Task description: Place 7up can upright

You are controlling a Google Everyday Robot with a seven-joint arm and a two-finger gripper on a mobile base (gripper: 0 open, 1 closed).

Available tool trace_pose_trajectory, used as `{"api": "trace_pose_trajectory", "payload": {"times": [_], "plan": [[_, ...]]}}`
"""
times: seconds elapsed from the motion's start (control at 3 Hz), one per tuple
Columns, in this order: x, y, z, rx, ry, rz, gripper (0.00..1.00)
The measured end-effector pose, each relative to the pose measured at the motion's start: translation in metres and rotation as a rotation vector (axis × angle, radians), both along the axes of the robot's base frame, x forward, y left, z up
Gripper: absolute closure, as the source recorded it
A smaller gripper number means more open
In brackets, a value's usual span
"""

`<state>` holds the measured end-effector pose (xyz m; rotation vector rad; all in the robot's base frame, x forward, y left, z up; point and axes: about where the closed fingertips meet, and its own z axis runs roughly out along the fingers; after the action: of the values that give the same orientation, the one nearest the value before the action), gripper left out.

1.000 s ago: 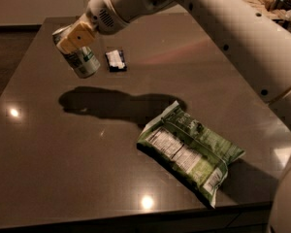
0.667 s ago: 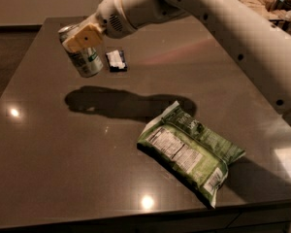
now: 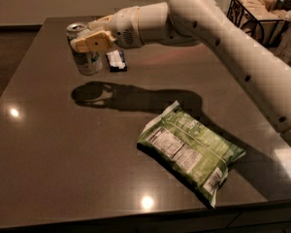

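The 7up can (image 3: 85, 58) is a small silver-white can with green marks and a shiny top, nearly upright at the table's far left. My gripper (image 3: 89, 39) is shut on the 7up can around its upper part, with one tan finger (image 3: 92, 42) across its front. The can's base is well above the dark tabletop (image 3: 63, 149). The white arm reaches in from the right.
A green snack bag (image 3: 191, 149) lies flat at the front right. A small dark packet with white marks (image 3: 116, 60) lies just right of the can. A wire basket (image 3: 254, 13) stands off the table at the far right.
The gripper and can have shifted slightly right and lower toward the tabletop, and the can has gone from tilted to nearly upright. The arm now sits lower across the view.
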<state>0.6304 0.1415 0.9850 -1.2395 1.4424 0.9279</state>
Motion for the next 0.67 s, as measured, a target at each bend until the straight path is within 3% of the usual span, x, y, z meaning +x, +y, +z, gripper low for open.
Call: {"api": "trace_pose_trajectory", "payload": {"times": [0.33,0.67], "plan": [[0.005,-0.004,-0.016,0.049,-0.016,0.02,1.0],[0.004,-0.004,-0.027,0.049,-0.022,0.029,1.0]]}}
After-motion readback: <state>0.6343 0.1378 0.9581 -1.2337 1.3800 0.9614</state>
